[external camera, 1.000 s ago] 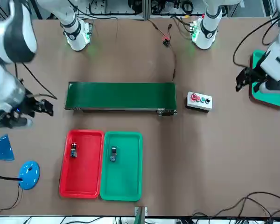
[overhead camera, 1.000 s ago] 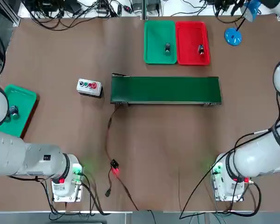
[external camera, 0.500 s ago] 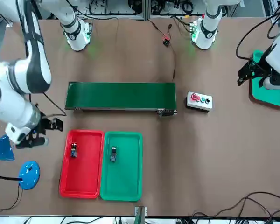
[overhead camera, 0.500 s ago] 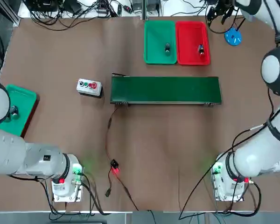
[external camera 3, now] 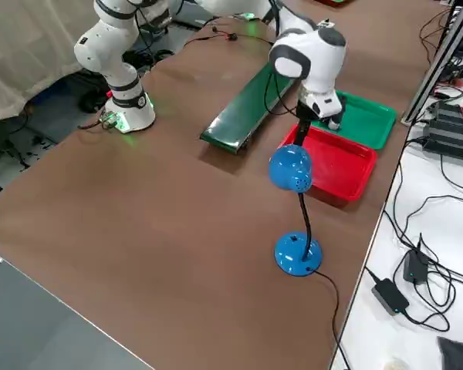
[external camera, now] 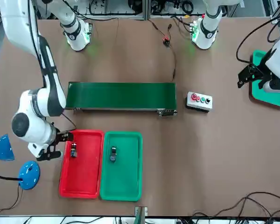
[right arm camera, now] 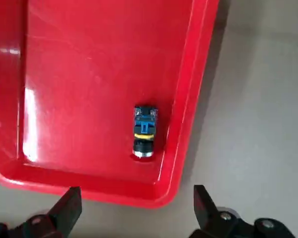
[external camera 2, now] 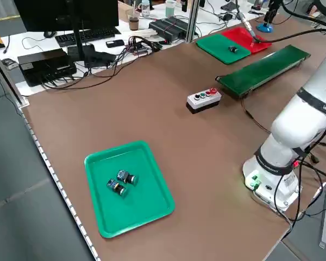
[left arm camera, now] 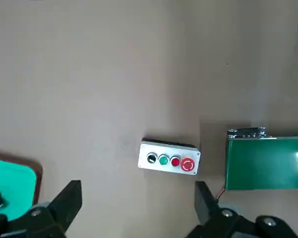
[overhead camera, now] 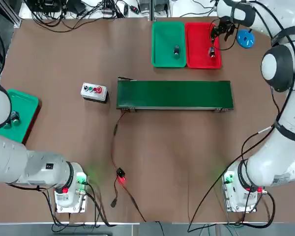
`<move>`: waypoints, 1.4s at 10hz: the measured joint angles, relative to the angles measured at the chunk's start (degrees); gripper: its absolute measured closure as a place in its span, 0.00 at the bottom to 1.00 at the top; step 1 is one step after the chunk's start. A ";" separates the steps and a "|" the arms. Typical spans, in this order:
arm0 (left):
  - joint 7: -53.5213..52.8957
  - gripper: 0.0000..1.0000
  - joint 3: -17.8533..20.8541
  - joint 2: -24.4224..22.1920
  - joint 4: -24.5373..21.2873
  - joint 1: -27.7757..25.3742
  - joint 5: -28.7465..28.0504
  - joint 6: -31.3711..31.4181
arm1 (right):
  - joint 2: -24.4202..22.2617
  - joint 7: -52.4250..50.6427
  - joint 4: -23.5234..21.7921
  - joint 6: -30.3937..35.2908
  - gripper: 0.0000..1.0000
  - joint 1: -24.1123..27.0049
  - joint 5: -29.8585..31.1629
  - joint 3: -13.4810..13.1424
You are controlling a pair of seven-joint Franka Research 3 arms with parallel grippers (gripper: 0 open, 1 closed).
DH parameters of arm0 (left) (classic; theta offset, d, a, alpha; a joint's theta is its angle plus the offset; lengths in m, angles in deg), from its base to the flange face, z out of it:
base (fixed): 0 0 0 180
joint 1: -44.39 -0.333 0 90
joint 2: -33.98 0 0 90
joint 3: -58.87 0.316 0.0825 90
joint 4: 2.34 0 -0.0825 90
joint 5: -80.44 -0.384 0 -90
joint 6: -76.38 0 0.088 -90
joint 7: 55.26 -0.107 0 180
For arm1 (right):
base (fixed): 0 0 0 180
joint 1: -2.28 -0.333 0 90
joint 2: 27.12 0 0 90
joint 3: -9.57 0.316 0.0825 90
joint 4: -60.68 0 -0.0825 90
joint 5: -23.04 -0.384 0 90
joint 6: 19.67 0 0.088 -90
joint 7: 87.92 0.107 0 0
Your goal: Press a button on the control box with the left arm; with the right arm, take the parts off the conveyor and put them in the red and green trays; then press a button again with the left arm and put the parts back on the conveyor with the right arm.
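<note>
**Parts in trays, belt bare; right arm over the red tray**

Top view: The conveyor (overhead camera: 174,94) is taken as landmark. Its belt is seen bare. Beyond its far edge the green tray (overhead camera: 162,54) and the red tray (overhead camera: 198,56) lie side by side, touching, each with one small part: the green-tray part (overhead camera: 176,50) and the red-tray part (overhead camera: 211,51). The control box (overhead camera: 94,92) sits just off the conveyor's left end. The right gripper (overhead camera: 221,30) hangs over the red tray's outer rim, beyond the conveyor's far edge. Sorting is judged done; the return of the parts to the belt is judged left. Whether the second button press has been made cannot be read.

Front view: The right gripper is mostly masked by its own arm, near the red tray's outer rim. The left gripper (external camera: 248,77) hangs well off the control box, on the side away from the conveyor, over a second green tray (external camera: 257,93) cut by the frame edge.

Left side view: That second green tray is seen whole, with two small parts (external camera 2: 121,181) in it, well apart from the conveyor.

Right side view: A blue lamp (external camera 3: 293,200) covers part of the red tray.

Left wrist view: The left fingers are spread wide, nothing between them; the control box lies ahead, conveyor end beside it.

Right wrist view: The right fingers are spread, empty; the red-tray part lies close to the rim, not yet gripped.
</note>
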 joint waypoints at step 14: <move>-0.04 0.00 0.18 0.68 0.16 -0.09 0.00 0.00 | 10.35 -0.01 0.12 -17.37 0.07 -0.50 -0.88 0.06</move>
